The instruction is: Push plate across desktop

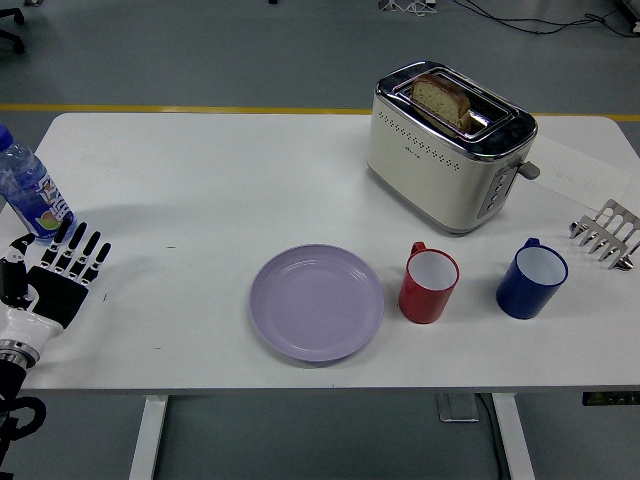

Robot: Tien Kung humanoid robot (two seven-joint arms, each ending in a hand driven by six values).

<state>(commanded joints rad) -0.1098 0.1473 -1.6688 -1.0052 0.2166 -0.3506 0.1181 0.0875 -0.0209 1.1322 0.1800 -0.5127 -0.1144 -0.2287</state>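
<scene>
While the left hand [62, 272] lies flat, fingers spread, empty — a hard shove could knock the plate [316, 302] into the red mug [429, 284]

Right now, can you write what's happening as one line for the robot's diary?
stage: approach | left hand: open, near table's left edge, beside water bottle | plate: untouched, left of red mug | right hand: not in view

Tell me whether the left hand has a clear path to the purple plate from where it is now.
Probably yes. The left hand sits open at the table's left edge, and only bare white table lies between it and the purple plate. The water bottle stands behind the hand, off that line.
</scene>
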